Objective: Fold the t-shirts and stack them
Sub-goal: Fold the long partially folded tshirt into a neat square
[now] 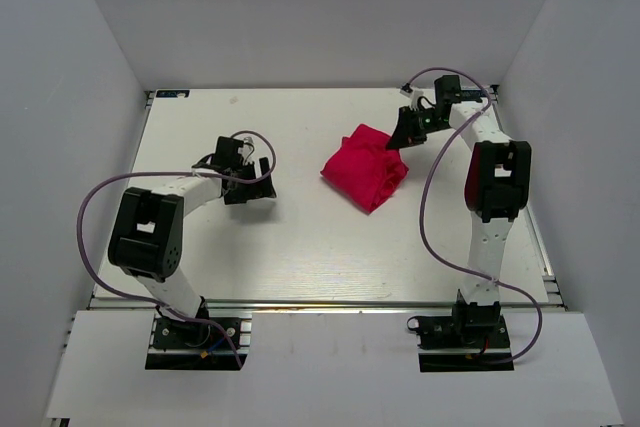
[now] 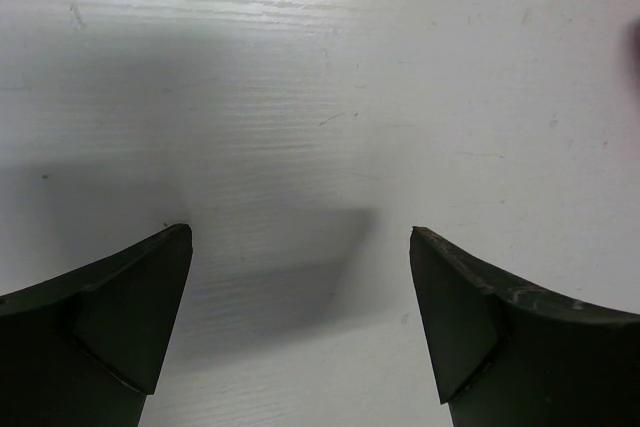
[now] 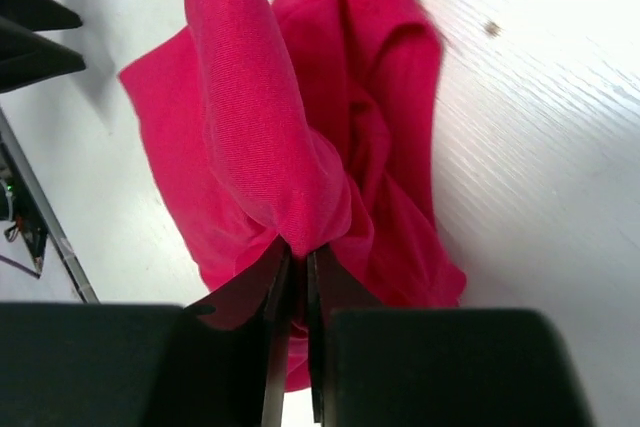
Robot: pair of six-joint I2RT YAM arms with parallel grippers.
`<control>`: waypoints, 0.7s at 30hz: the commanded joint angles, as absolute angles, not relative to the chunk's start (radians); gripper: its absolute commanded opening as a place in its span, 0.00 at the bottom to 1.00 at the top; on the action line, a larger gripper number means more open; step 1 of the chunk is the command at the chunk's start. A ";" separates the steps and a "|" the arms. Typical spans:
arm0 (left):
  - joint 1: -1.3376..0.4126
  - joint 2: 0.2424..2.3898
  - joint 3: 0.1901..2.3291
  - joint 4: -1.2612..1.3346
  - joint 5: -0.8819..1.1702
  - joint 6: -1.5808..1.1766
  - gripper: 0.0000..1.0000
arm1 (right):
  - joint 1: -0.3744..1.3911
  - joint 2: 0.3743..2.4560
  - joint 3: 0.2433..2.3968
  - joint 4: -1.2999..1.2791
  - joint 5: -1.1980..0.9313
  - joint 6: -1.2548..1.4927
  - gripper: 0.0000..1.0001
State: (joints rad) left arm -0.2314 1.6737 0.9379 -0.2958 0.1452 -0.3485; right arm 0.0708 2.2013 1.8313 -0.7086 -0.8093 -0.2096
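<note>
Bright, even overhead light; soft shadows, no glare.

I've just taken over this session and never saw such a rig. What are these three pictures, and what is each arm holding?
The machine is a left arm and a right arm, bolted at the near edge of a white table. The wide picture comes from a fixed camera above and behind them; the other two come from a camera on each wrist. One crumpled crimson-pink t-shirt lies on the table. The right end effector pinches a fold of it between nearly closed jaws. The left end effector stands wide open over bare table, holding nothing.
</note>
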 commanded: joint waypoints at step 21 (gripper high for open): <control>-0.396 2.011 1.670 -0.285 0.523 -0.232 1.00 | 0.176 1.795 1.501 -0.514 -0.124 0.239 0.90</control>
